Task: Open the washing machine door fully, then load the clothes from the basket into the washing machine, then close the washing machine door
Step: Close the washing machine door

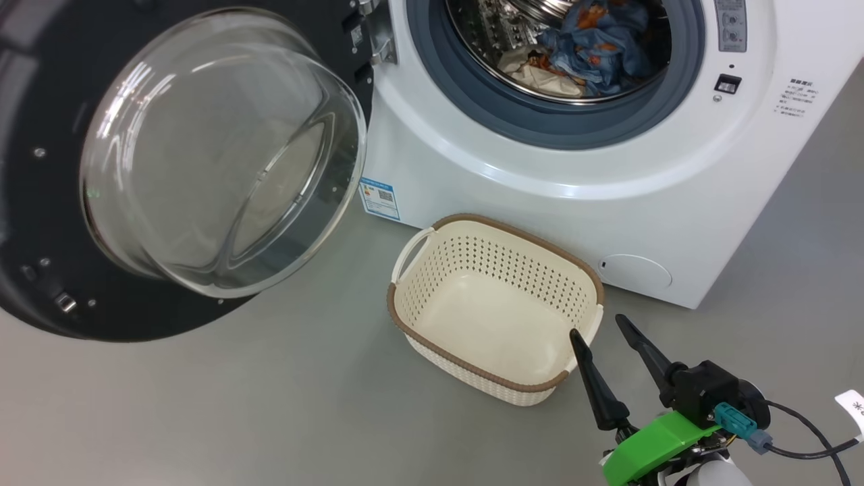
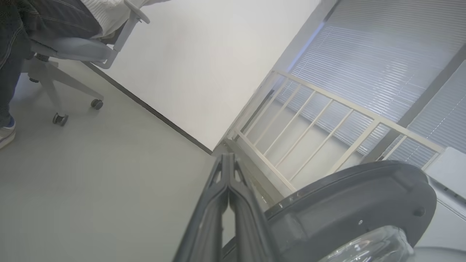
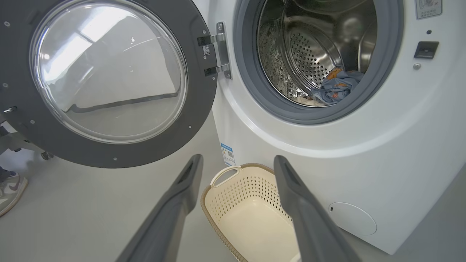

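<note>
At the washing machine's [image 1: 540,223] left side: washing machine door [image 1: 223,155] swung wide open, clothes [image 1: 594,47] lying in the drum, basket [image 1: 472,223] bare on the floor.
Door judged rigid, weighty on its hinge [image 1: 378,40], glossy and slick. Best pushed on the black rim far from the hinge, not on the glass bowl. Left pincer [image 2: 228,160] clenched, empty, near that rim; contact unclear. Right pincer [image 1: 597,327] released, spread above the basket's near end. Blue label sticker [image 1: 379,198] and the panel print are too small to read.
</note>
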### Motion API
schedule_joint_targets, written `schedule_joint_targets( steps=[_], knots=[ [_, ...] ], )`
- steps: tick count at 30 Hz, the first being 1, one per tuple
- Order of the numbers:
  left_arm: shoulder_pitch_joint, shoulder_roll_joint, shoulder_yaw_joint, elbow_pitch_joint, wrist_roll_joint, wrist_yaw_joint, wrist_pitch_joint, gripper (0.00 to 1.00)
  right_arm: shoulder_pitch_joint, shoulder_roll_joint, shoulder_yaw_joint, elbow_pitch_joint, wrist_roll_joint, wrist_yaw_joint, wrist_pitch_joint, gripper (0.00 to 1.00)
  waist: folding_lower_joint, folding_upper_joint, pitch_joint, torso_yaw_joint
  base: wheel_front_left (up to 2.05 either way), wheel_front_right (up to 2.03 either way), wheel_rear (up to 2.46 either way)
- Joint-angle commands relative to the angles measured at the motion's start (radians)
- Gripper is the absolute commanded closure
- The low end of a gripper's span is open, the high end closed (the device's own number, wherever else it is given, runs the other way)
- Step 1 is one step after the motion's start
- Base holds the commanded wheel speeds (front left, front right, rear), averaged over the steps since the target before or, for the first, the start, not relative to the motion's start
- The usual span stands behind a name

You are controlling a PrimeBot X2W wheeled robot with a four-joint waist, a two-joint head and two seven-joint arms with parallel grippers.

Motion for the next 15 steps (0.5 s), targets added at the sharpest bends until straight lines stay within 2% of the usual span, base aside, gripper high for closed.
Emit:
schedule_joint_targets(
  steps=[1, 4, 9, 15],
  knots=[
    [-0.06, 0.082, 0.039, 0.015, -0.041, -0.006, 0.016, 1.0, -0.015, 0.006, 0.024, -0.027, 0.007, 0.002, -0.005, 0.0, 0.0, -0.0001, 0.01, -0.01, 0.0, 0.0, 0.0],
    [-0.12, 0.14, 0.047, 0.075, -0.143, -0.006, 0.036, 1.0, -0.022, 0.006, 0.022, -0.025, 0.009, 0.002, -0.002, 0.0, 0.0, -0.0001, 0.021, -0.024, 0.0, 0.0, 0.0],
    [-0.196, 0.218, 0.072, 0.196, -0.329, -0.007, 0.128, 1.0, -0.032, 0.006, 0.019, -0.027, 0.002, 0.002, 0.006, 0.0, 0.0, -0.0001, 0.04, -0.055, 0.0, 0.0, 0.0],
    [-0.27, 0.279, 0.091, 0.318, -0.51, -0.007, 0.276, 1.0, -0.033, 0.006, 0.003, -0.045, -0.013, 0.002, 0.023, 0.0, 0.0, -0.0001, 0.067, -0.09, 0.0, 0.0, 0.0]
  ],
)
